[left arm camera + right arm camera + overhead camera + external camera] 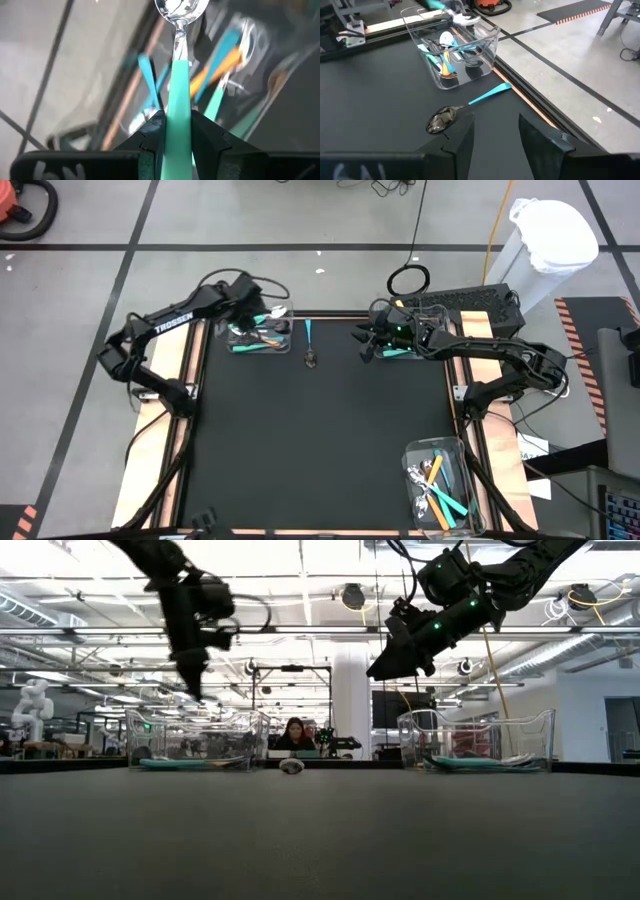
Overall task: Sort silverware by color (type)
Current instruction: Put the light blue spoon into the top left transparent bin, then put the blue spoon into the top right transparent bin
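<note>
A: Bins? 
B: Three clear bins [258,338] on the tabletop [320,440]. One loose spoon [311,356] just beside the left one.
A: Pincers? 
B: Left pincer [176,131] above that bin, clamping a teal-handled spoon [179,75]. Right pincer [496,131] parted, empty.

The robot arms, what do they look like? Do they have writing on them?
Both arms are dark, nearly black, built from slim jointed sections with black cables looped alongside. The left arm carries white TROSSEN lettering. The right arm shows small green lights near its wrist. The left pincer and right pincer each have two dark, wedge-shaped fingers.
</note>
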